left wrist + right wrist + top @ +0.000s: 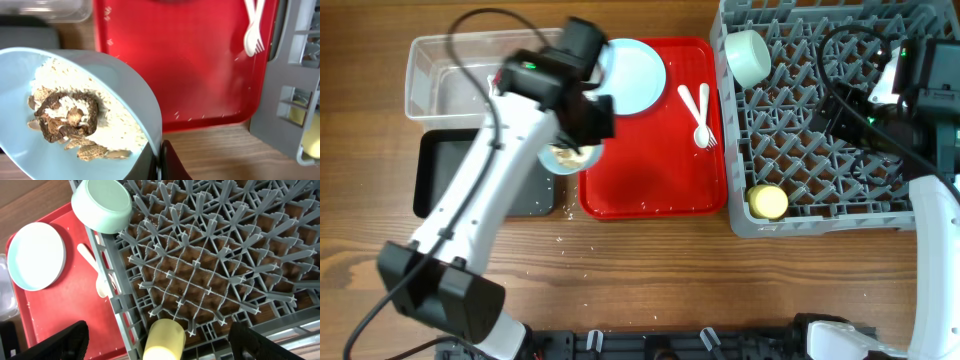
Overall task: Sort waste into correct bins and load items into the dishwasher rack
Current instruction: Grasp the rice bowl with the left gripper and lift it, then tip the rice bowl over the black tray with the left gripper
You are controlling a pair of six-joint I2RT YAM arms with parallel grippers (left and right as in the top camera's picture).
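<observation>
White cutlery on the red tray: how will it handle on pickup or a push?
The white cutlery looks like thin plastic, so probably very light and slightly bendy. It lies flat on the glossy red tray, so a nudge would likely slide it, and jaws may struggle to get under it.

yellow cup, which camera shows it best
Right wrist: the yellow cup is large and sharp, sitting in the dishwasher rack. Overhead shows it small; left wrist catches only a blurred yellow sliver behind the rack wall.

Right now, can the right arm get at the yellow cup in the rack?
Probably yes: the right gripper is open above the rack, and the yellow cup lies uncovered beneath it.
</observation>
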